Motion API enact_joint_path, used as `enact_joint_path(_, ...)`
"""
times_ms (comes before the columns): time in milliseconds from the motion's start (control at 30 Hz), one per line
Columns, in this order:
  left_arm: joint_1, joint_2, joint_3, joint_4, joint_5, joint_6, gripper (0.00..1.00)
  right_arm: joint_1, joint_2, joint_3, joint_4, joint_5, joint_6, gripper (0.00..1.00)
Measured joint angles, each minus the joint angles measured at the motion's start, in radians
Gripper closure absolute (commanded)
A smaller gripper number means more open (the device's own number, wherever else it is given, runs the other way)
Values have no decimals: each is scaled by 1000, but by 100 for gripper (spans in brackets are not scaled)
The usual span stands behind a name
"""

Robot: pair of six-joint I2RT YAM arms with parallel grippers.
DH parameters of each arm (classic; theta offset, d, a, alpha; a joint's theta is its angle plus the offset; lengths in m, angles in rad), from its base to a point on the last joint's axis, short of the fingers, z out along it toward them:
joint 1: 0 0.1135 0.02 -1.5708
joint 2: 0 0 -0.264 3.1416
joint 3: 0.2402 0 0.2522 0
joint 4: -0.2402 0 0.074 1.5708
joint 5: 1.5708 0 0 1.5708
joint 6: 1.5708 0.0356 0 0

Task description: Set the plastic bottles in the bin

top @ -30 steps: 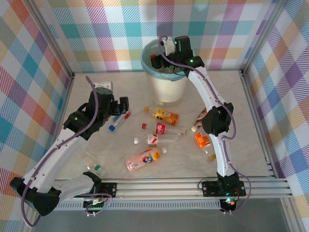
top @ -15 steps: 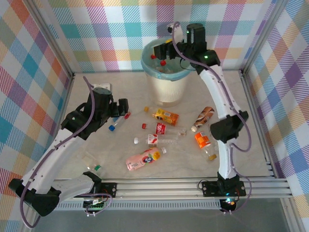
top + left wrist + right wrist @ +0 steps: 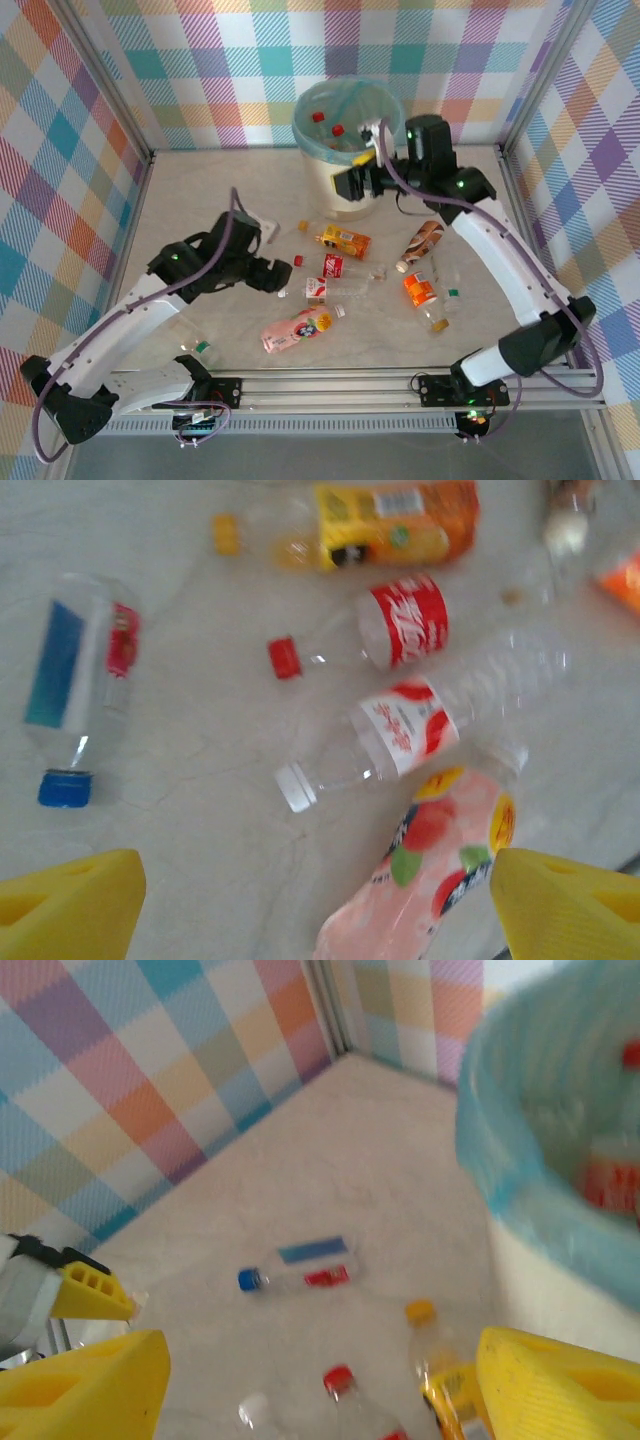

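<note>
1. Pale stone-look bench boxed in by plaid walls, with bottles strewn across the middle.
2. Nearest is a small green-capped bottle by the left arm's base. Next is a pink bottle on its side, one end just beside a clear white-capped bottle.
3. Left fingers are spread wide and hold nothing. They hover over that pair, and the pink bottle lies partly between them.
4. Further out are a cola bottle, a juice bottle and a blue-capped bottle off to the left. A brown bottle and an orange bottle lie to the right.
5. Right fingers are also wide and empty, close to the front wall of the bin.
6. The bin stands at the far wall with a few red-capped bottles inside. Plenty are left on the bench.
7. Risks:
   - A round, slick bottle lying flat could squirt out as the fingers close.
   - Pink and clear sit close, so a grab may catch both or shove one away.
   - The right arm is tight to the bin, and a careless swing could tip it.
   - If both arms go for the middle cluster, they could clash.
</note>
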Motion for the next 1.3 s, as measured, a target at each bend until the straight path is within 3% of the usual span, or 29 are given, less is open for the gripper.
enact_joint_path(167,-39,107,-34,52,19,169,13,0,-92,-153,-23,53,0,20)
enact_joint_path(333,-39,240,-48,139,40,377,17,-2,-151,-164,-46,87,-3,20)
enact_joint_path(567,-39,433,14,196,121,548,23,-2,-233,-164,-55,149,-39,19)
enact_joint_path(867,-39,582,61,211,189,636,31,-4,-272,-164,-93,217,-88,17)
enact_joint_path(1300,-39,723,129,210,212,656,25,-4,-295,-171,-129,243,-133,16)
